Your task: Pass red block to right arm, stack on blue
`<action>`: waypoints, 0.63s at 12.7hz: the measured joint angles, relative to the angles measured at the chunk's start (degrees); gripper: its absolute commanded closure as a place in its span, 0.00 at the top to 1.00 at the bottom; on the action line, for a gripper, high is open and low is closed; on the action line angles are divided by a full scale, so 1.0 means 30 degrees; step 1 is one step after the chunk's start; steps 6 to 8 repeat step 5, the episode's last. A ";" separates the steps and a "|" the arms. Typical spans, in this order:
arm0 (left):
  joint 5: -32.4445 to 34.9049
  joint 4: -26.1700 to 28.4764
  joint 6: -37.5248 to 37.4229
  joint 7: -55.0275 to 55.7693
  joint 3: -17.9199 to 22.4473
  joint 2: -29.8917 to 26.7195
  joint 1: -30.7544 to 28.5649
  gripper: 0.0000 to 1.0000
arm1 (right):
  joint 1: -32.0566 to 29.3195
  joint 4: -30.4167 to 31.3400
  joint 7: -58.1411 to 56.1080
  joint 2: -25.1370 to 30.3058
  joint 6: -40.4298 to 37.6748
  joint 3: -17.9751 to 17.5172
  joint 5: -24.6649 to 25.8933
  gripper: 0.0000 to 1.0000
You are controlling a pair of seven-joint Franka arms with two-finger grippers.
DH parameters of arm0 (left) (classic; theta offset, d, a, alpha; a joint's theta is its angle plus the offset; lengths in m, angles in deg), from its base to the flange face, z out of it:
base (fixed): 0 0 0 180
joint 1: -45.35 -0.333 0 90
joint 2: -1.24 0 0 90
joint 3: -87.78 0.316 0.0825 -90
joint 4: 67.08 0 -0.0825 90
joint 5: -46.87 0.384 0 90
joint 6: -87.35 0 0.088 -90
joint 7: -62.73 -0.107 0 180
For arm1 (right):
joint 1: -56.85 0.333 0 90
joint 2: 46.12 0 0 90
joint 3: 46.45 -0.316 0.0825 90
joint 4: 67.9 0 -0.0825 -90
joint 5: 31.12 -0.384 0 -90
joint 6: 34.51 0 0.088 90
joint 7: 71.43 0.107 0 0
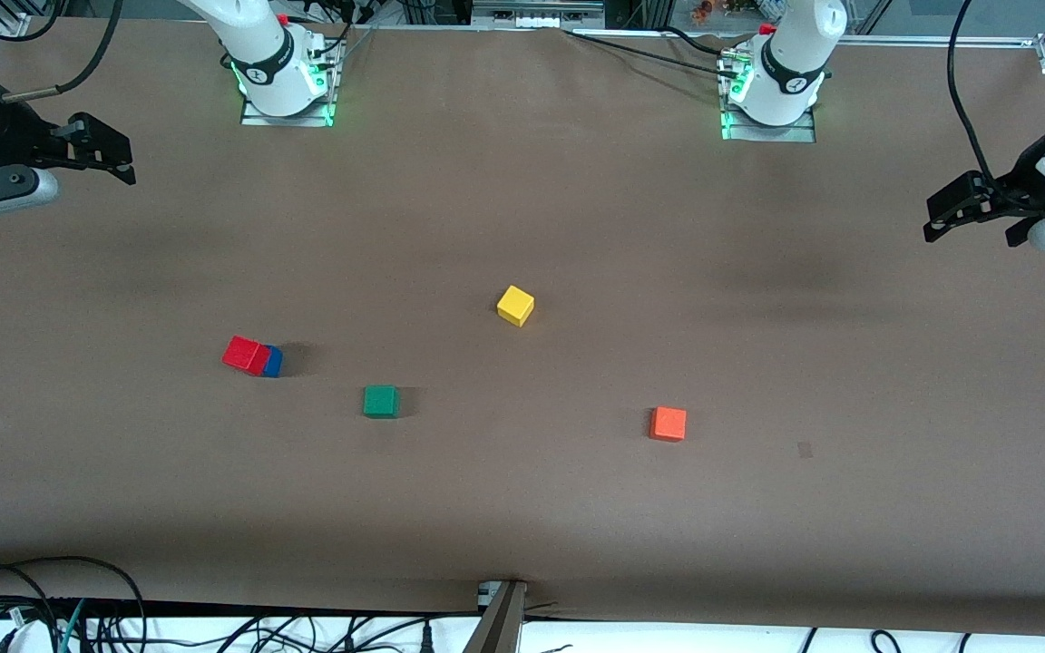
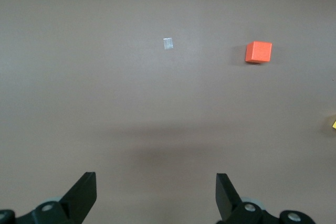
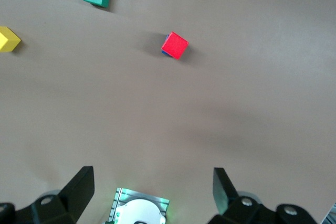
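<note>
Both grippers wide open, empty: left gripper, right gripper. Red block atop blue; green cube near.

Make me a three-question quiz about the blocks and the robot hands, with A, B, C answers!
1. Where is the red block?
A. On the blue block
B. In a hand
C. On the yellow block

2. How many blocks are there in all?
A. Three
B. Five
C. Seven

3. How are the two hands?
A. Both shut on blocks
B. One open, one shut
C. Both open and empty

Answers:
1. A: the red block sits on top of the blue one, toward the right arm's end of the table.
2. B: red, blue, green, yellow and orange.
3. C: the left hand and the right hand wait at the table's ends, fingers apart, holding nothing.
</note>
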 measured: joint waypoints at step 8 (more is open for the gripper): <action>0.0000 -0.0052 0.0023 -0.0675 0.0064 0.0050 -0.0067 1.00 | -0.0297 0.0174 -0.0001 -0.0192 -0.0118 -0.0025 0.0001 1.00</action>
